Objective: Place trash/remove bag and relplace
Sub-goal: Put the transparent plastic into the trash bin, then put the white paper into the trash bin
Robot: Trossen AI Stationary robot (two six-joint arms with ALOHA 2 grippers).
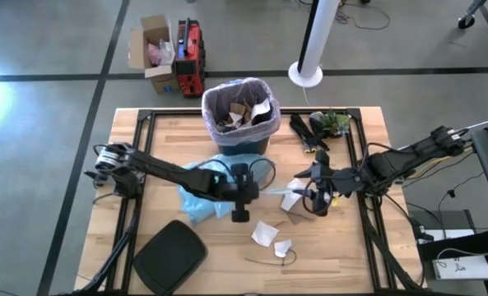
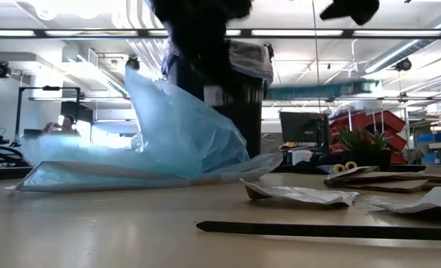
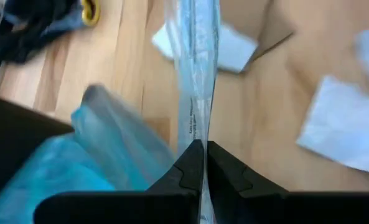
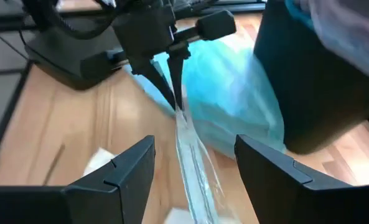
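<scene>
A black bin (image 1: 242, 140) stands at the table's far middle, lined with the pinkish-white bag (image 1: 264, 122); brown and white trash (image 1: 242, 111) lies inside. More white trash scraps (image 1: 264, 233) (image 1: 283, 245) lie on the table. A light blue plastic bag (image 1: 196, 193) (image 2: 168, 141) lies in front of the bin. My left gripper (image 1: 252, 193) (image 3: 204, 146) is shut on a separate strip of clear plastic. My right gripper (image 1: 309, 197) (image 4: 193, 155) is open, one finger on either side of that strip (image 4: 193, 168). My left gripper pinches a bunched, long strip of clear plastic between its two fingertips (image 4: 177, 102), which slant down from the table's left. The strip runs taut toward my right gripper. The light blue bag lies heaped on the table (image 3: 103, 149).
A flat black lid (image 1: 169, 255) lies at the near left. Black and green clutter (image 1: 322, 127) sits at the far right beside the bin. A thin dark strip (image 2: 317, 229) lies near the front edge. A cardboard box (image 1: 153, 49) and a red case (image 1: 190, 57) stand on the floor beyond.
</scene>
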